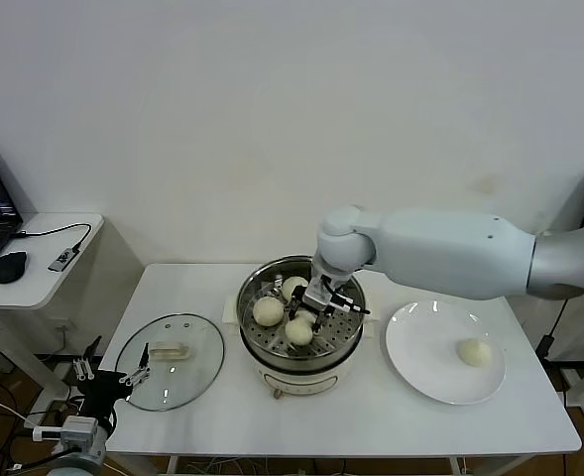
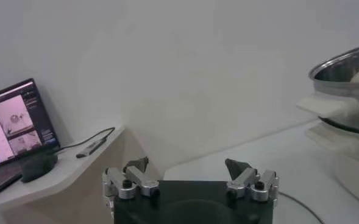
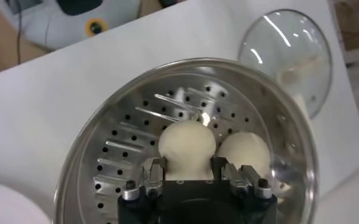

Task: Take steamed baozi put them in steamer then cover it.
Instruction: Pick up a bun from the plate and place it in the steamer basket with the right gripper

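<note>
The steamer (image 1: 301, 369) stands at the table's centre with three baozi on its perforated tray (image 3: 121, 152). My right gripper (image 1: 309, 317) reaches into the pot and is opening around one baozi (image 3: 187, 143), its fingers on both sides. A second baozi (image 3: 245, 152) lies right beside it. The fourth baozi (image 1: 475, 351) lies on the white plate (image 1: 420, 367) to the right. The glass cover (image 1: 171, 362) lies flat on the table left of the steamer and also shows in the right wrist view (image 3: 286, 52). My left gripper (image 2: 186, 164) is open and empty, parked at the table's front left corner (image 1: 108, 375).
A low side desk at the left holds a laptop (image 2: 11, 128), a mouse (image 1: 9, 266) and a cable. The steamer's rim and side handle (image 2: 331, 106) show in the left wrist view. A white wall stands behind the table.
</note>
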Controlling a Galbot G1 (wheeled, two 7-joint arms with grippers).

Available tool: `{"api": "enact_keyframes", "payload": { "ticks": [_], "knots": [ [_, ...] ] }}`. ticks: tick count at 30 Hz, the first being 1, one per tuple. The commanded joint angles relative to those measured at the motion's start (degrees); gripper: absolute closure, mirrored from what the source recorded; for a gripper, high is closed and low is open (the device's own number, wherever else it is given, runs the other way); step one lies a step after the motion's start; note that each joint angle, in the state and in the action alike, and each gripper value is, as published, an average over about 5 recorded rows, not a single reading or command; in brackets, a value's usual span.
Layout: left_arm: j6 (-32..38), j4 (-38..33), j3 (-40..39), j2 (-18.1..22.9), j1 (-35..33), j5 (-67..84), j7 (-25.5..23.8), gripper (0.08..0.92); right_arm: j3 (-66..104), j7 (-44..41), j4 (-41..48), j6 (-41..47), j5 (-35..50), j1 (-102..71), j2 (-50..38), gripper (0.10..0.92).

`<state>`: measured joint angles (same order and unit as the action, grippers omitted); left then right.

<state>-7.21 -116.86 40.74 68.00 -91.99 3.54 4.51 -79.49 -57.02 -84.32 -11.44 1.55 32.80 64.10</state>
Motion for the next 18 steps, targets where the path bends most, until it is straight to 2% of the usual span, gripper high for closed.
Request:
{"api": "enact_keyframes", "payload": {
  "ticks": [1,12,18],
  "knots": [
    [0.07,0.22,0.01,0.1,0.03,-0.07,0.05,0.177,-0.59,0.12,0.25,-3.18,-3.04,-0.48,1.35,0.502],
    [0.09,0.24,0.09,-0.41,0.42,0.03,0.02,0.177,-0.25,-1.44,-2.2,-1.37,-0.84,3.15,-2.55,0.232],
    [0.05,0.13,0.3,-1.17,0.87,0.27,-0.03,0.177,1.97,-5.85,-5.46,6.6,2.79,7.33,-11.27,0.203]
  ]
}}
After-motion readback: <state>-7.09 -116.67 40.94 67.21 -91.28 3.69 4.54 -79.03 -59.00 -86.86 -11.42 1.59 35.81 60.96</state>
